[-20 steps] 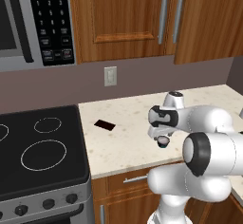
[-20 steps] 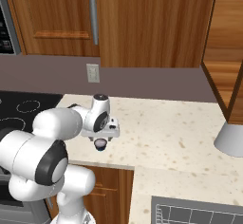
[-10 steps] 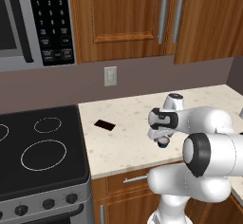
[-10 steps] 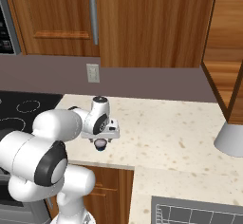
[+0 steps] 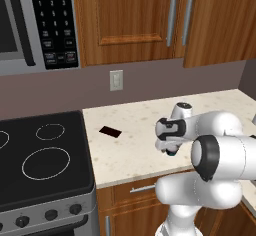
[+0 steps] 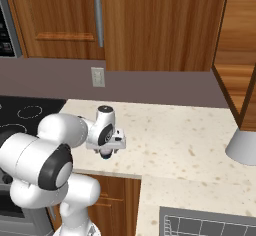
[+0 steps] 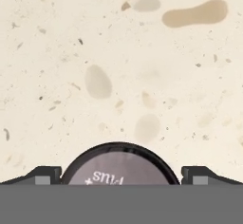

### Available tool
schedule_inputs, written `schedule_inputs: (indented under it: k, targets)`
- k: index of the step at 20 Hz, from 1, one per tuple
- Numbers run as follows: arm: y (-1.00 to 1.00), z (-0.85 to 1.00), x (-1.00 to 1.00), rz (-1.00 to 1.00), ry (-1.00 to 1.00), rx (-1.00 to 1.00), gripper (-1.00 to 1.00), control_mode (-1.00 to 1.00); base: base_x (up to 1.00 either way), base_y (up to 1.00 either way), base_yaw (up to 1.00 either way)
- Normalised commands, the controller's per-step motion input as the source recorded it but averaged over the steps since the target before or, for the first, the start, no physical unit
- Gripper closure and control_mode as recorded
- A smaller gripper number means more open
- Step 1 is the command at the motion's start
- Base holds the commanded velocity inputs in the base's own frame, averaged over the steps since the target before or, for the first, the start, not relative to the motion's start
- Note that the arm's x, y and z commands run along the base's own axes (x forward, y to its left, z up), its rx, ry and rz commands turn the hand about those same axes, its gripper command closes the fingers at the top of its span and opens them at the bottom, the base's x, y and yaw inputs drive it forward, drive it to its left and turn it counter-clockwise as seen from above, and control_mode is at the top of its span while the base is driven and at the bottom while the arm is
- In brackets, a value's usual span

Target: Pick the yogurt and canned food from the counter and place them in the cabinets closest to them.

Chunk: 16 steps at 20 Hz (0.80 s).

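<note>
The yogurt shows its grey-lilac top and dark rim in the hand view, between my two dark fingertips. My gripper is open around it, pointing straight down. Below lies the beige speckled counter. In the left base view the gripper hangs just over the counter near its front edge; the right base view has it left of the counter's middle. Closed wooden cabinets hang above. An open cabinet with a wooden shelf stands at the right. The canned food is out of view.
A black cooktop borders the counter on the left, under a microwave. A flat dark rectangle lies on the counter near the cooktop. A grey rounded object stands at the right, and a grey grid sits at the lower right.
</note>
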Motion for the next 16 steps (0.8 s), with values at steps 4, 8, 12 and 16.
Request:
schedule_inputs:
  k: [4, 8, 12, 16]
  targets:
    - [0.00, -0.09, 0.00, 0.00, 0.00, 0.00, -1.00, -1.00, 0.00, 0.00, 0.00]
    - [0.00, -0.02, 0.00, 0.00, 0.00, 0.00, -1.00, -1.00, 0.00, 0.00, 0.00]
    - [0.00, 0.00, 0.00, 0.00, 0.00, 0.00, -1.00, -1.00, 0.00, 0.00, 0.00]
    - [0.00, 0.00, 0.00, 0.00, 0.00, 0.00, 1.00, -1.00, 0.00, 0.00, 0.00]
